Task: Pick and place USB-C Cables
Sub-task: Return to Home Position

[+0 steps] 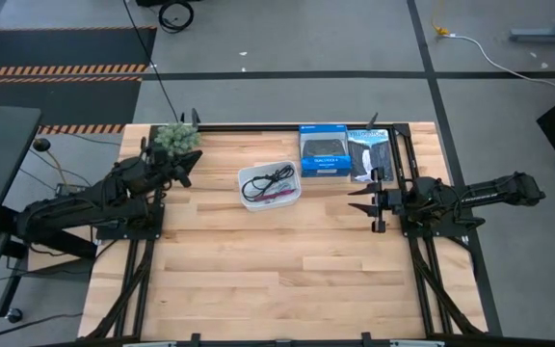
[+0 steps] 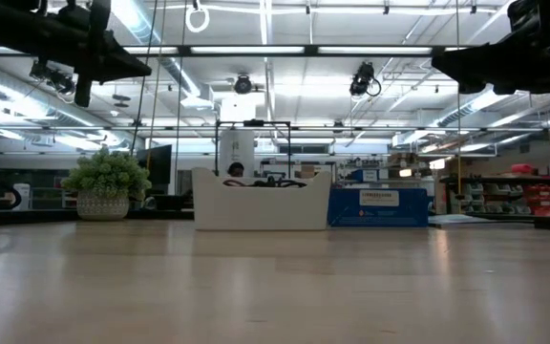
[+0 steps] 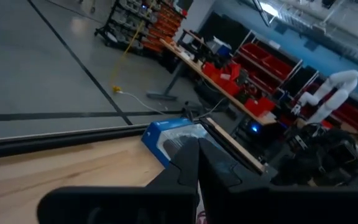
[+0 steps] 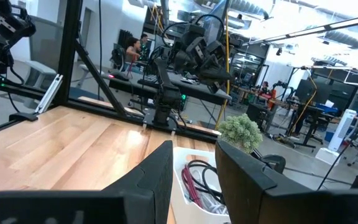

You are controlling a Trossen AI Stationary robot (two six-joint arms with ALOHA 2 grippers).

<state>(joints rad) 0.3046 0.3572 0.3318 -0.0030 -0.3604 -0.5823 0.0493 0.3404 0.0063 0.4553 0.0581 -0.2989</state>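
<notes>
High camera looks straight down on the whole worktop [image 1: 258, 280]; low one sits level at its surface; wrist cameras look across it; three views share the white bin [image 2: 261, 205].

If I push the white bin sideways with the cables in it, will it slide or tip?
Probably slides: the white bin looks low and wide, flat on the smooth wooden table. Likely light, holding only thin cables, so a gentle push may suffice. The loose coils may shift inside.
</notes>
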